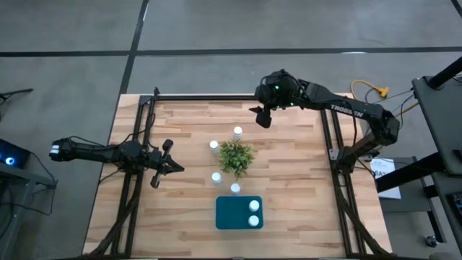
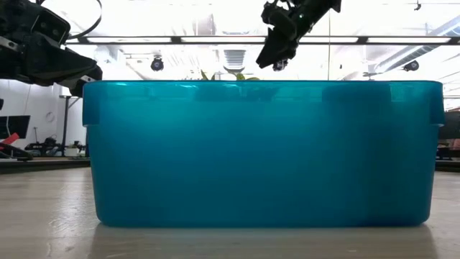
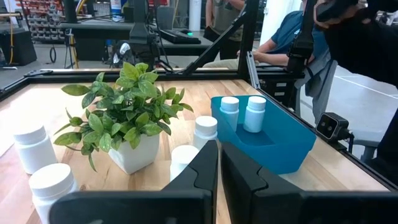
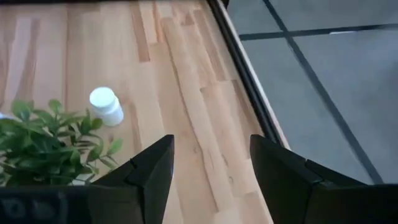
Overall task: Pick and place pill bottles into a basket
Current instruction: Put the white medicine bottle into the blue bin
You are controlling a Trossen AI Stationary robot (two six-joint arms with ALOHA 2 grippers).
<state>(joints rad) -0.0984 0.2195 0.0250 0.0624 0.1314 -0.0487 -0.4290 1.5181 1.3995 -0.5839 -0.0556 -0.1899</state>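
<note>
High view: two white-capped plastic pill bottles (image 1: 254, 213) stand in the teal rectangular basket (image 1: 229, 214); four remain around the green potted plant (image 1: 236, 157).

Right wrist view: right gripper (image 4: 211, 163), fingers wide and empty, hangs above bare table; descent probably follows.

Left wrist view: left gripper (image 3: 219, 163) shut, waiting.

The high view looks straight down; the low one sits seemingly against the basket (image 2: 259, 155); both wrist views share the plant (image 3: 127, 112).

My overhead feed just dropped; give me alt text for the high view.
Two pill bottles stand in the teal basket near the table's front edge, and four more ring the small plant mid-table. The right gripper hovers with open jaws beyond the plant; the left gripper, shut, waits left of it.
</note>
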